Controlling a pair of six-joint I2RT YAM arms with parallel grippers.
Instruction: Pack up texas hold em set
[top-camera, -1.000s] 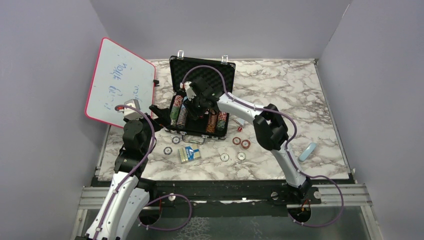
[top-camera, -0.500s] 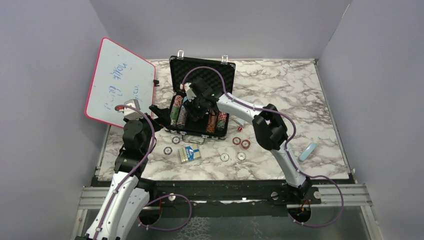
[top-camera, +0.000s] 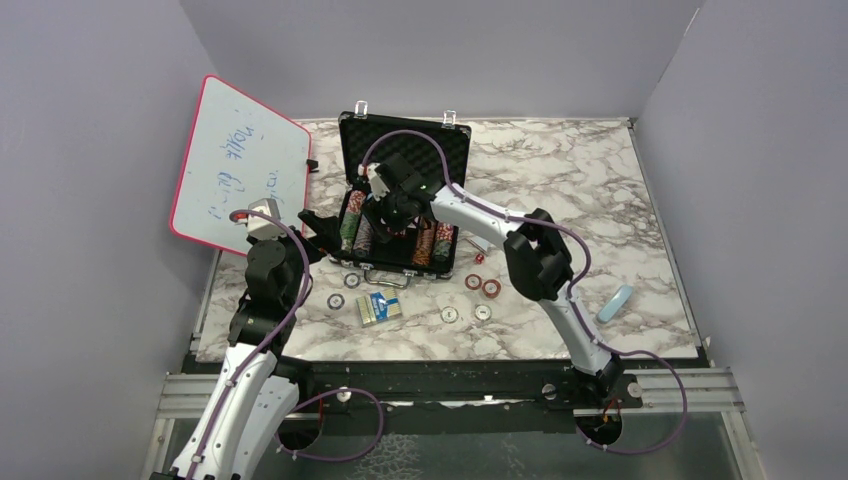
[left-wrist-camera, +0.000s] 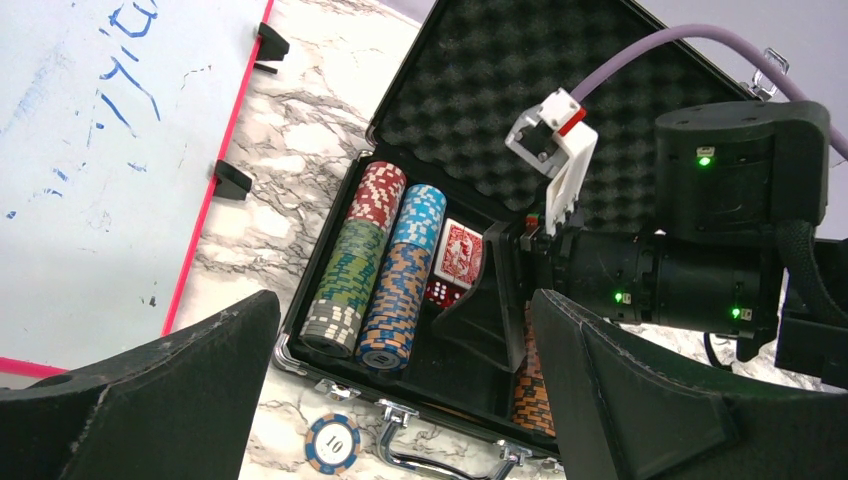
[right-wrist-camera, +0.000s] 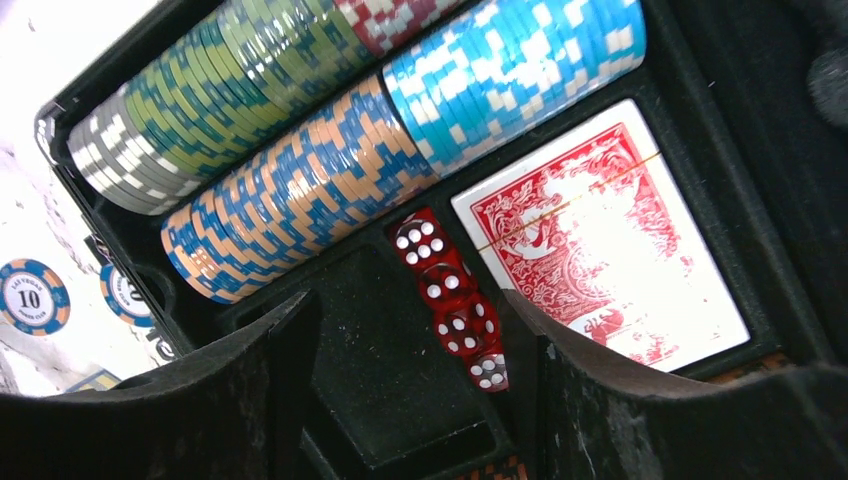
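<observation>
**Right arm deep in the case, nothing in its grip**

The black briefcase (top-camera: 452, 150) sits open at the back of the counter (top-camera: 600, 200), lid up. The right fingers (right-wrist-camera: 650, 400) are down inside it, spread wide with nothing between them, straddling an empty slot. Right beside that slot are the red dice (right-wrist-camera: 452, 300) in a row, the red deck (right-wrist-camera: 600, 240) and the chip rows (right-wrist-camera: 310, 220). Tight quarters! One sideways twitch and a fingertip could scatter those dice, or catch the foam divider and drag the whole briefcase.

The left fingers (left-wrist-camera: 150, 400) hover parted and empty just off the front left corner, so a reach inward risks an arm-to-arm bump. Out on the counter, the blue deck (top-camera: 380, 306) and loose chips (top-camera: 450, 314) wait unpacked.

From above, the right arm covers the middle of the briefcase, but its right-hand compartments plainly show chips. A pale blue object (top-camera: 615, 303) near the counter's right edge is too small to identify.
</observation>
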